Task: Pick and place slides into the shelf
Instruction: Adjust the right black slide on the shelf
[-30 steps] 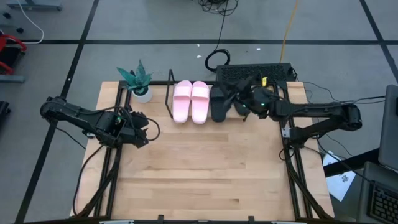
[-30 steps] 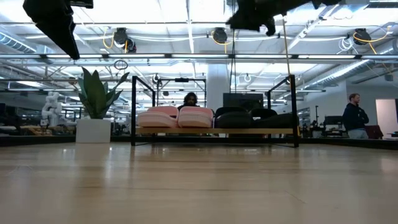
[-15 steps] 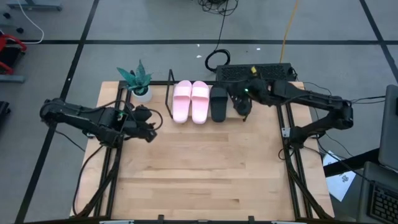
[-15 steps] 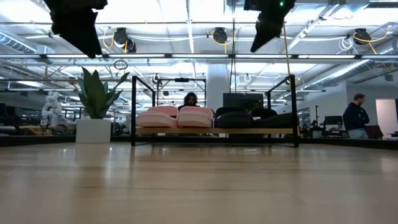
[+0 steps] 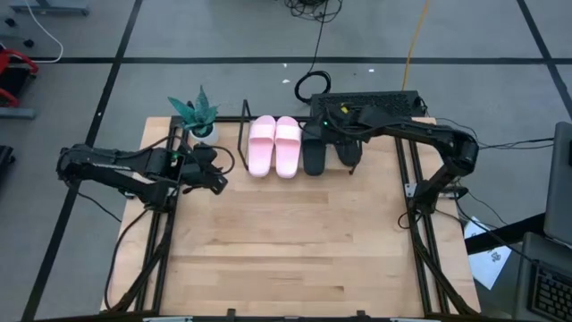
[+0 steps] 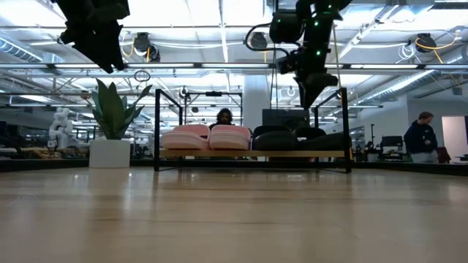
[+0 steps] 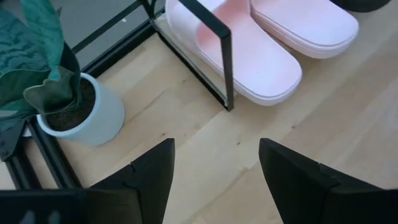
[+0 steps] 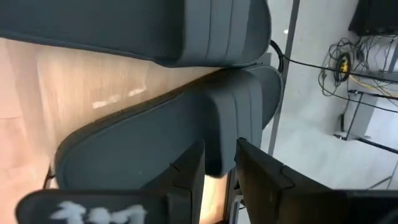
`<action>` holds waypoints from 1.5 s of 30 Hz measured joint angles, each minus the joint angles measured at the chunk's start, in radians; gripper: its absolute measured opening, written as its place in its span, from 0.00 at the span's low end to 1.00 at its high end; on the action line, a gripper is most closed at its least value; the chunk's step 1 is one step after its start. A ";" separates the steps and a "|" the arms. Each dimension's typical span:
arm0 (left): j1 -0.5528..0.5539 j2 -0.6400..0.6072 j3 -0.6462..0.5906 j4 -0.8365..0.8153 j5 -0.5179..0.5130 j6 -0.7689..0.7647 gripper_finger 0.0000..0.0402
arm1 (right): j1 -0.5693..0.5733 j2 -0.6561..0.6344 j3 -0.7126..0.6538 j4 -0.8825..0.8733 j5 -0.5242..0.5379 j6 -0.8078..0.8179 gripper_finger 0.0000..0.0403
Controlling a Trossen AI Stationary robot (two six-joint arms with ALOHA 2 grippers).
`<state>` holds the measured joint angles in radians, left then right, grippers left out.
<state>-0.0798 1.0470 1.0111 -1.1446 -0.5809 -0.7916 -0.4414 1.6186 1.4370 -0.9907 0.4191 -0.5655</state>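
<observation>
Pink slides [image 5: 275, 146] and black slides [image 5: 324, 150] sit side by side on the shelf [image 5: 243, 136]. Right gripper [image 8: 219, 169], above the shelf, hovers over one black slide's strap. Left gripper [image 7: 214, 168] hovers spread near the shelf's end.

The wide bench [image 5: 286, 250] toward 6 o'clock is left open for passage. At 12 o'clock the way is blocked by the shelf [image 5: 243, 134], filled by four slides [image 5: 275, 146], and a potted plant [image 5: 198, 116] beside it.

Bright, even overhead light, soft shadows, ceiling lamps [image 6: 146, 45] glaring, close parts blurred.
</observation>
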 joint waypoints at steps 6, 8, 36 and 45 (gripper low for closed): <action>0.015 0.000 0.000 -0.003 0.001 0.000 0.59 | -0.037 0.026 0.000 0.006 -0.006 -0.008 0.20; 0.021 0.000 0.000 -0.003 0.001 0.004 0.59 | -0.045 0.029 0.000 0.004 -0.006 -0.007 0.21; 0.035 0.000 0.000 -0.003 0.006 -0.034 0.59 | -0.050 0.027 -0.179 0.218 0.027 -0.108 0.36; 0.035 0.000 0.000 -0.003 0.007 -0.056 0.59 | -0.050 0.027 -0.261 0.348 0.106 -0.182 0.36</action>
<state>-0.0452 1.0470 1.0111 -1.1473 -0.5743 -0.8478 -0.4915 1.6459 1.1758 -0.6431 0.5252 -0.7475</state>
